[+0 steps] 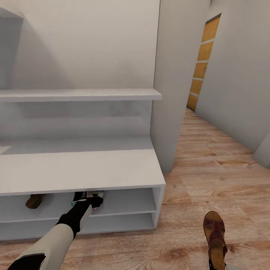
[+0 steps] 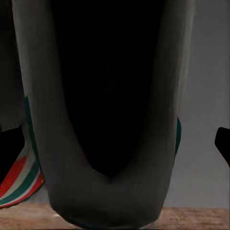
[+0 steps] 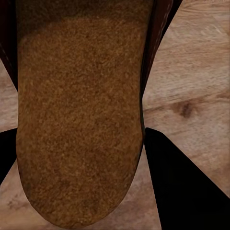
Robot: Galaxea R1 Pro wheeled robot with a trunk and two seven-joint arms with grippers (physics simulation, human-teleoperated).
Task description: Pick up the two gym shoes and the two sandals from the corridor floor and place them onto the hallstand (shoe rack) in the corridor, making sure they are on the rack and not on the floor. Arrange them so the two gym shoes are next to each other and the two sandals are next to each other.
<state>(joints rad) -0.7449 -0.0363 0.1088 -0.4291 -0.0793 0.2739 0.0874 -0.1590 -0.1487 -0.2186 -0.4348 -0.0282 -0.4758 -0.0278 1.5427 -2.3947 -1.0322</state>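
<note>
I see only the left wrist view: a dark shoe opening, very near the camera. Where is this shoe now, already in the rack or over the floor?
Observer: In the head view, the left gripper reaches into the upper shelf of the hallstand. The gym shoe is at its tip, under the top board.
Operator: Is another thing on that shelf?
Observer: Yes, one sandal lies on the same shelf, further to the robot's left and apart from the gym shoe.
Operator: And the second sandal?
Observer: The other sandal is not on the rack. The right wrist view shows it between the fingers of the right gripper, apparently held, with the corridor floor behind it.
</note>
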